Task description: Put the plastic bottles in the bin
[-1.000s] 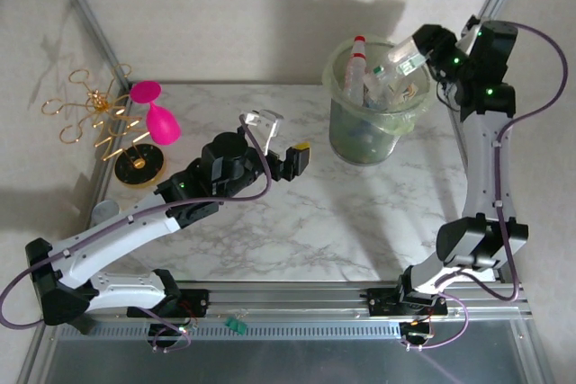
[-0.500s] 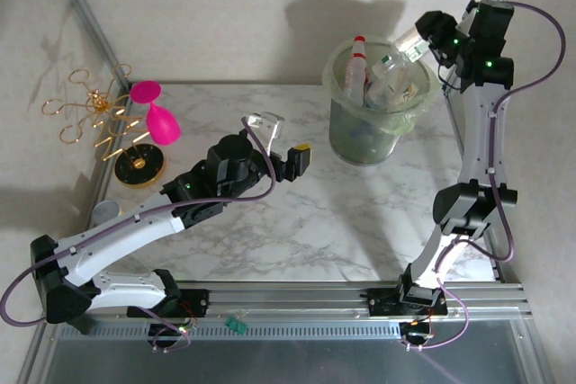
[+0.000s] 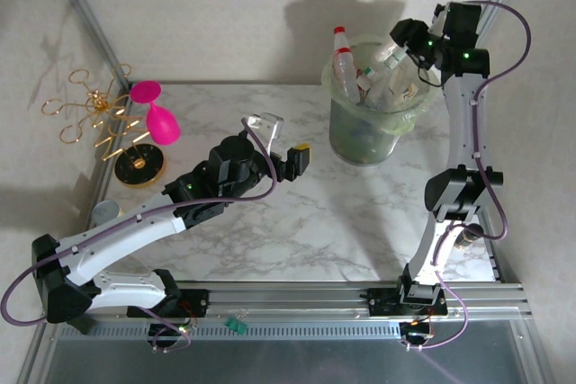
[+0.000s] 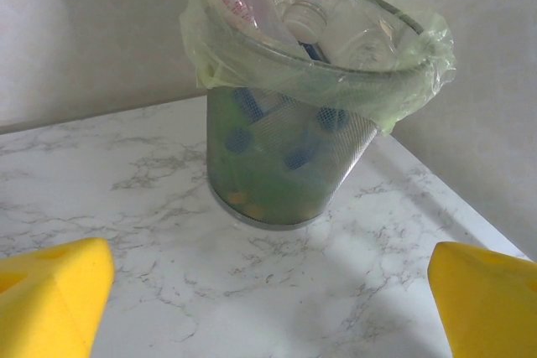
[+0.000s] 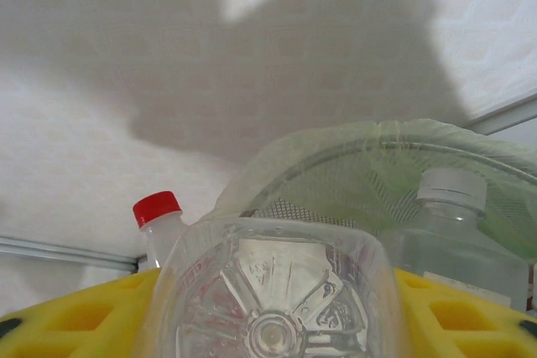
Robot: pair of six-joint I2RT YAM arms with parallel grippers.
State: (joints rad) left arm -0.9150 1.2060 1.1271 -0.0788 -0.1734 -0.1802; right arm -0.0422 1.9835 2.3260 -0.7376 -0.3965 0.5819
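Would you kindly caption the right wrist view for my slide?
Right tool holding a clear bottle, base toward the camera, before the bag-lined bin and a red-capped bottle.

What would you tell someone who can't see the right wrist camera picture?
The right gripper holds a clear bottle bottom-first toward the camera. Behind it are the bin with its green-lined rim, a red-capped bottle at left and a white-capped bottle at right.

Our right arm stands tall, elbow straightened upward, and the right hand (image 3: 402,45) at its top is clamped across a clear bottle (image 5: 273,291) between its yellow pads (image 5: 92,320). Our left arm reaches high and forward over the table, the left hand (image 3: 281,139) spread wide, pads (image 4: 50,295) far apart.
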